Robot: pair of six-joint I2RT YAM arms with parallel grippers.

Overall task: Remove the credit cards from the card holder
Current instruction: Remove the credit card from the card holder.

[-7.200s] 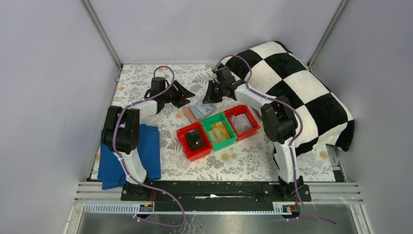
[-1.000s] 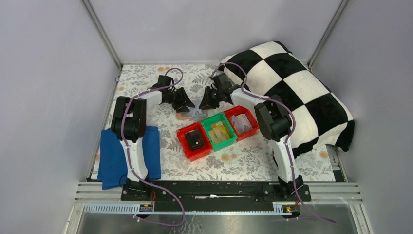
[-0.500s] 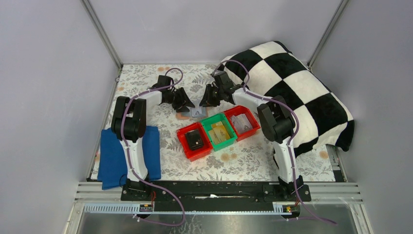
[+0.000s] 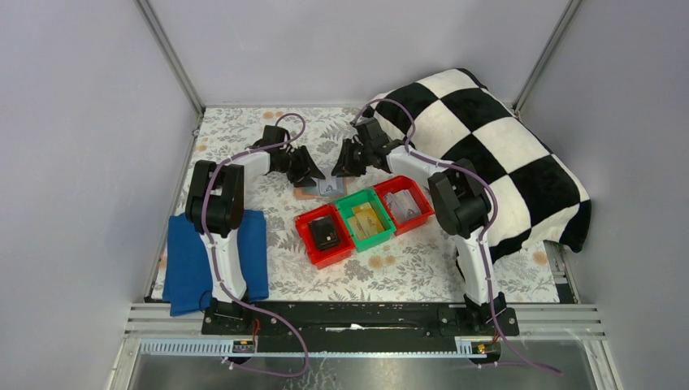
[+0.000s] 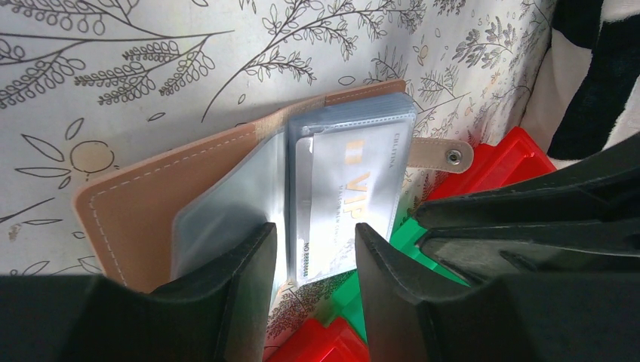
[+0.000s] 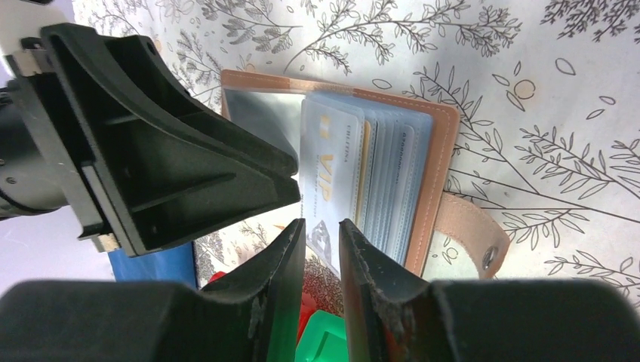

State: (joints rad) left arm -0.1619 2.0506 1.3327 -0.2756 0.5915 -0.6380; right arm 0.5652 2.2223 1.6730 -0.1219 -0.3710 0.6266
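Notably, left tool (image 5: 314, 245) and right tool (image 6: 322, 230), both unclenched, flank the open card holder (image 5: 140, 188).

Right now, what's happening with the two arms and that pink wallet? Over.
Left gripper open, right gripper barely open, both over open wallet. VIP card, other cards still inside. Bins close beside, nothing blocking.

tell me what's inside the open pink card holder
Clear plastic sleeves fill the card holder. The front one holds a pale card marked VIP; edges of more cards show stacked behind it, their faces covered. The right tool covers part of its lower end.
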